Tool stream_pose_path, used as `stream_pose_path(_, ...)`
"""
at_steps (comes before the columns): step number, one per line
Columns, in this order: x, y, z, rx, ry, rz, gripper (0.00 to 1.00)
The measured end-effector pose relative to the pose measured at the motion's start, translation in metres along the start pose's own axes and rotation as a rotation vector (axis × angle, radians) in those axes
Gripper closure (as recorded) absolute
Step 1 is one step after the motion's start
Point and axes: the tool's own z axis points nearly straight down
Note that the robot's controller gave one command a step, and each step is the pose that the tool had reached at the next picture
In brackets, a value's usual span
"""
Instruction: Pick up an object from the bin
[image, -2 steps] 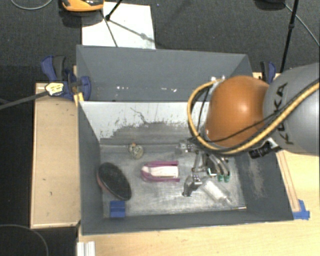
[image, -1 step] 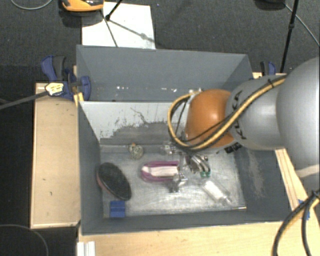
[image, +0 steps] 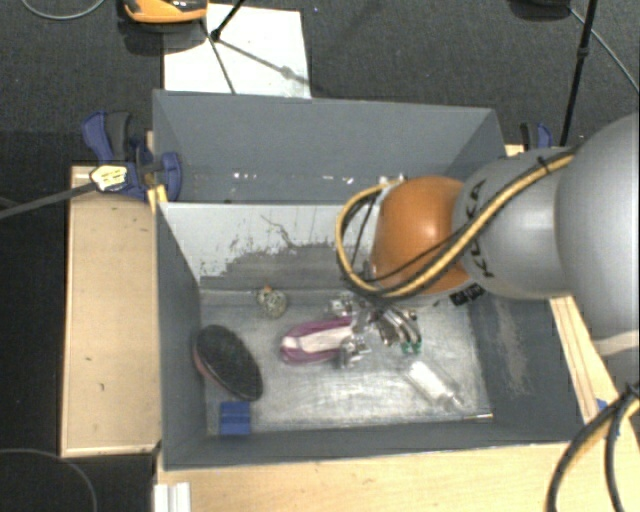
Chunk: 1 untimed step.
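Camera view from above: we see a purple-and-white oblong thing (image: 312, 341) lying near the middle of the grey bin (image: 330, 400); the gripper (image: 362, 338) sits low at its right end, and we cannot tell whether it is open or closed; just left of the purple thing lies a black oval brush (image: 228, 362); below-left of it, a blue block (image: 235, 418); above-left, a small round ball (image: 270, 298); to its right, past the gripper, a white tube (image: 432, 383).

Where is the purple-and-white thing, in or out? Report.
In: the purple-and-white thing lies on the bin floor, the hand at its right end.
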Motion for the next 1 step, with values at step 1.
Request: stream_pose_path(1,0.0032,-0.0026,-0.1611,0.002,-0.009,-0.098,1.0)
